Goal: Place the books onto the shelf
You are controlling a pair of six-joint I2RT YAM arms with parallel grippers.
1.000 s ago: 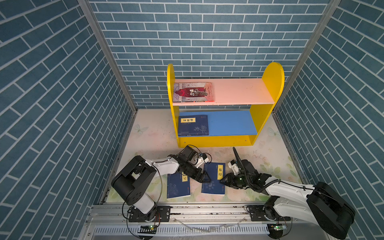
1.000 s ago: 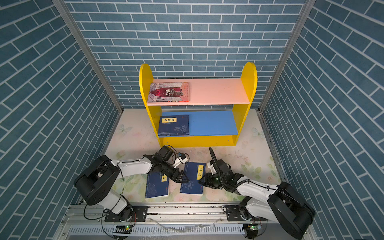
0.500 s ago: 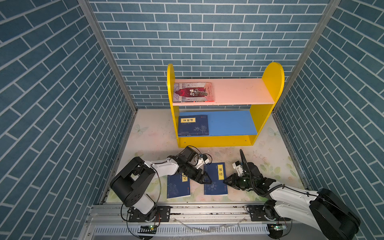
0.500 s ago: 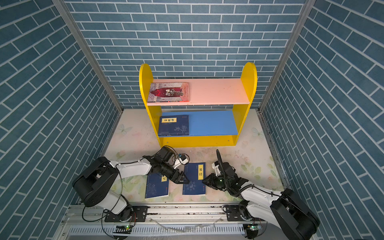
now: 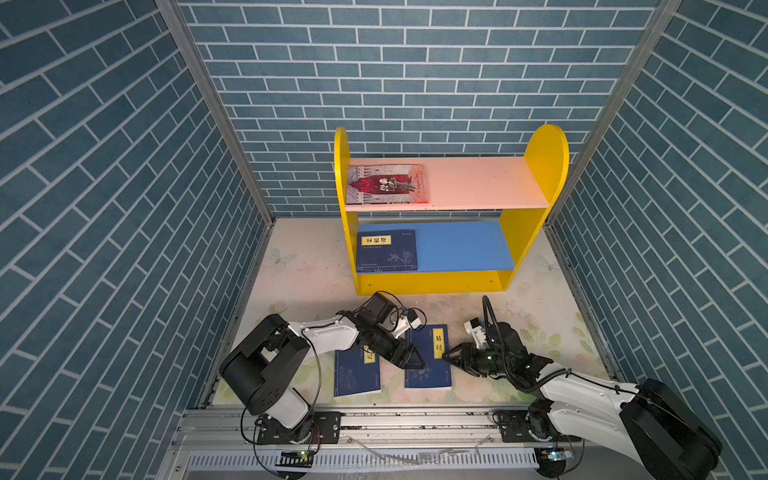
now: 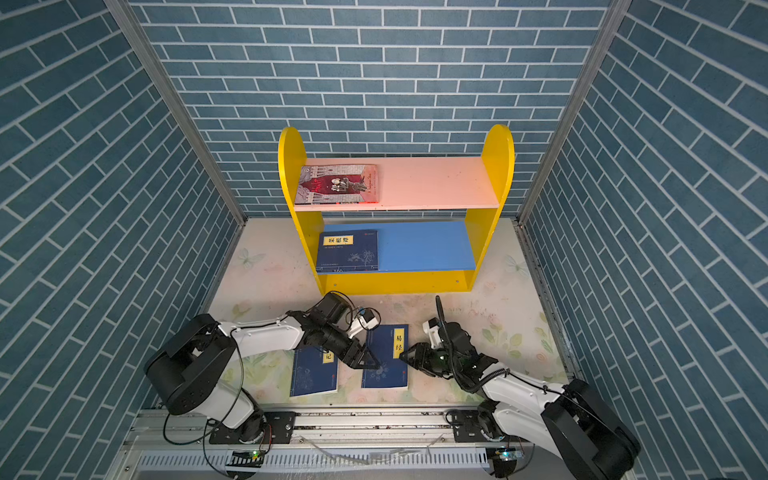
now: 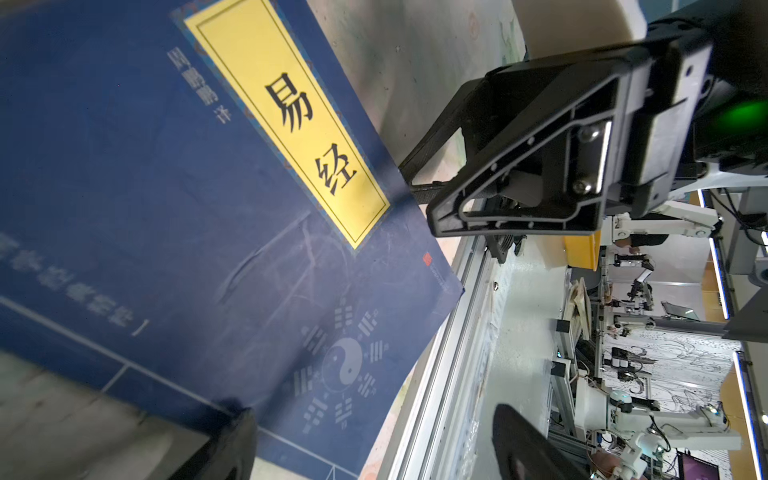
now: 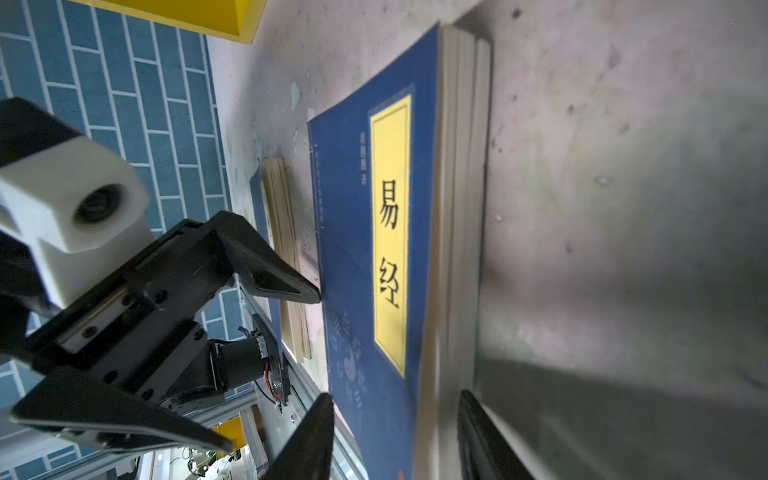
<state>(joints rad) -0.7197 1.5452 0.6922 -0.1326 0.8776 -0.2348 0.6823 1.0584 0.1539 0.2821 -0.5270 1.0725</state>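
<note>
on the yellow-sided wooden shelf a grey-and-red paperback and one navy paperback are already laid, while two navy yellow-labelled paperbacks are left on the floral tabletop, one flanked by the left gripper and right gripper, jaws apart.

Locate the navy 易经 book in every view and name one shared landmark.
A top view: 易经 book on the front floor, between left gripper and right gripper.
A top view: same spot, right of the other floor book.
Left wrist: close up, right gripper beside it.
Right wrist: close up, left gripper beside it.
Landmark: its yellow title label.
</note>
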